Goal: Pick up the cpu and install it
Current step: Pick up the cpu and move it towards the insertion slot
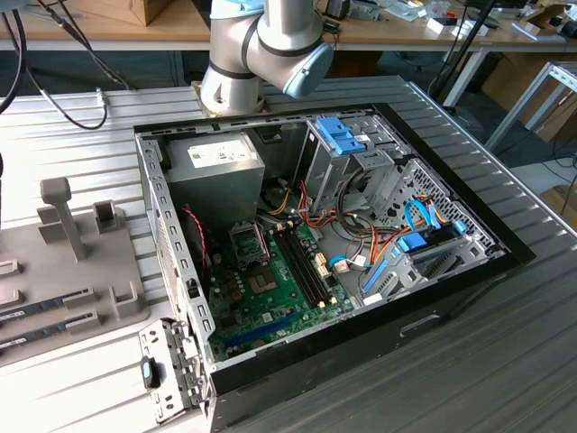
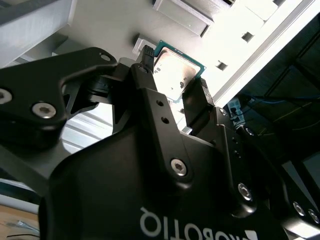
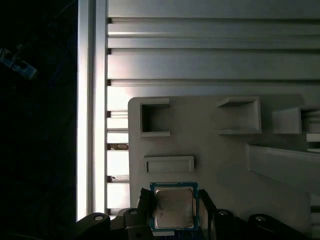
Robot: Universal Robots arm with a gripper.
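**Ana:** Where is the cpu (image 3: pixel 173 207) from the jaws?

**Ben:** Right in the middle of them. The gripper (image 2: pixel 175 70) has 1 of its fingers (image 2: pixel 145 65) on each of 2 opposite sides, in both wrist views

**Ana:** Are the jaws wide?

**Ben:** No, narrow. They look pressed on the 2 edges, so I think they are holding the cpu

**Ana:** Which way does its long side go?

**Ben:** It has none. It is almost square, so all 4 sides look the same. There is only 1 arm, so that one has it

**Ana:** Where is it?

**Ben:** Over the grey tray (image 3: pixel 210 150), just beside a small raised frame (image 3: pixel 169 164), nearer the tray edge with the round corner than the middle. I cannot tell if it sits on the tray or is just off it

**Ana:** What does it look like?

**Ben:** Small and flat, with a plain silver-grey top, a thin green rim and its face up

**Ana:** And the place it goes?

**Ben:** The dark socket frame (image 1: pixel 246 242) is inside the open computer case (image 1: pixel 167 216), well apart from the tray
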